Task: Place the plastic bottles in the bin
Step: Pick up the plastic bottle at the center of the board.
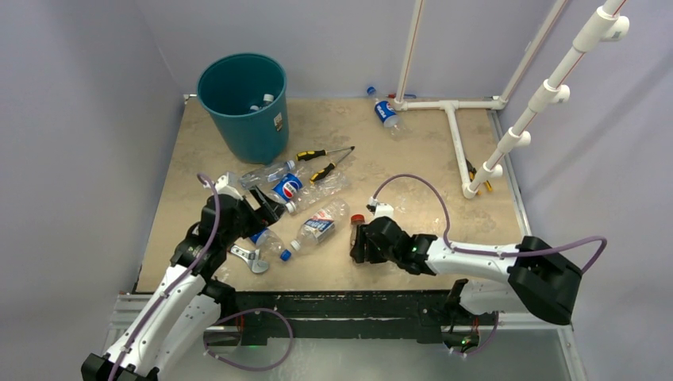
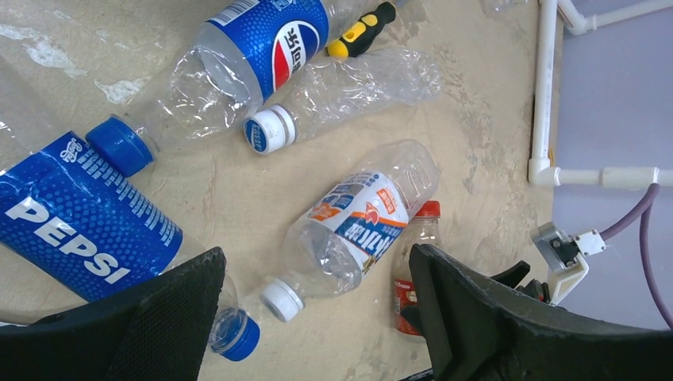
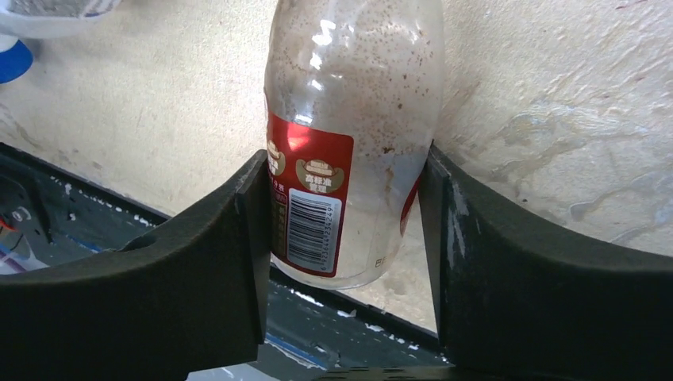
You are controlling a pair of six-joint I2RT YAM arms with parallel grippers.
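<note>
Tan table [image 1: 413, 159]: mottled stone-look top; pale lilac walls [image 1: 79, 119]; white pipe frame [image 1: 454, 131] right of the bin [image 1: 242, 107].
Bin: teal, upright, bottles inside.
Plastic bottles [image 1: 287, 187]: cluster lying just in front of the bin; one beside pipe frame.
Left gripper [image 1: 266, 208]: jaws wide, empty, above cluster.
Right gripper [image 3: 343, 159]: clamped on red-label bottle [image 3: 357, 79], front-right of the bin.

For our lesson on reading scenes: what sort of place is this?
Likely a robotics lab test cell: a left arm and right arm mounted at a marble-look table, plain walls around it, white pipe frame.
</note>
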